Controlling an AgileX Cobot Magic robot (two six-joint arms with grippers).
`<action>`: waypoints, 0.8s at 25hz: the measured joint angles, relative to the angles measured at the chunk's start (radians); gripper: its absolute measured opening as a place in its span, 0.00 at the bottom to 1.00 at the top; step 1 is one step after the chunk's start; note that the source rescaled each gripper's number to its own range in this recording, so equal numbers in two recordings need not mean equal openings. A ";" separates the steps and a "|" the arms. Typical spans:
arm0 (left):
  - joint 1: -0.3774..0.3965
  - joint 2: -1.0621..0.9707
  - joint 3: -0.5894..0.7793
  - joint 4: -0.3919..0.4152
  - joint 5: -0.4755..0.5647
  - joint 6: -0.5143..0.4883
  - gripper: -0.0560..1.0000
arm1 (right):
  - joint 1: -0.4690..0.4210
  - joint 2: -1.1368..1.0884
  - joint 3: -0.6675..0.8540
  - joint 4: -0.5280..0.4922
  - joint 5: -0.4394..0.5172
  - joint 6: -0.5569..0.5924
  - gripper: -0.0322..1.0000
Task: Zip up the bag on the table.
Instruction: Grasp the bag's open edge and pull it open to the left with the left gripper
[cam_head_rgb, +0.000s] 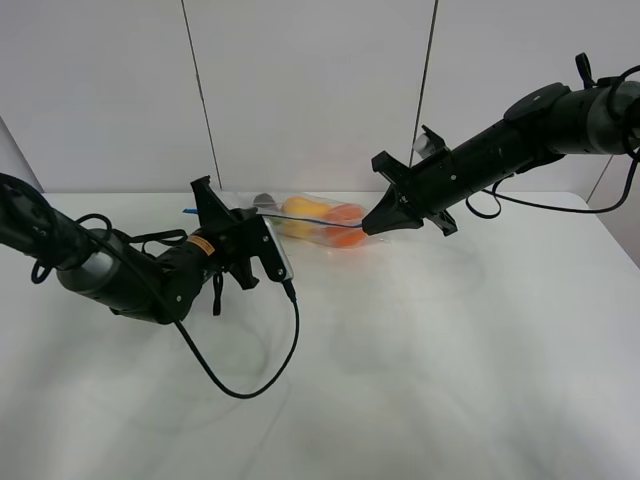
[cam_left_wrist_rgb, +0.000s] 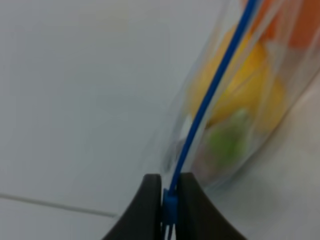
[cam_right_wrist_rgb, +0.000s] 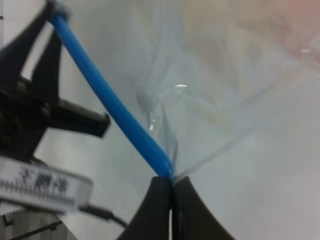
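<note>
Your left gripper (cam_left_wrist_rgb: 170, 200) is pinched fully closed partway along the blue zipper strip (cam_left_wrist_rgb: 215, 85). Your right gripper (cam_right_wrist_rgb: 171, 186) is pinched closed on the strip at one end of the bag (cam_head_rgb: 322, 226), which rests on the table (cam_head_rgb: 450, 350) between them. I think it is best to keep one end fixed and slide the left gripper along with steady pressure, holding the strip straight. Only the left wrist view shows a thicker blue piece between the fingers, maybe the slider, and only the high view shows the whole bag.
</note>
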 joint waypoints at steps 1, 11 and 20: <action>0.017 0.000 0.000 0.001 -0.005 0.002 0.05 | 0.000 0.000 0.000 0.000 0.000 0.000 0.03; 0.170 0.000 0.000 0.004 -0.013 0.008 0.05 | 0.000 0.000 0.000 -0.001 0.005 0.000 0.03; 0.247 0.000 0.001 0.046 -0.017 0.008 0.05 | 0.003 0.000 -0.001 0.002 0.005 0.000 0.03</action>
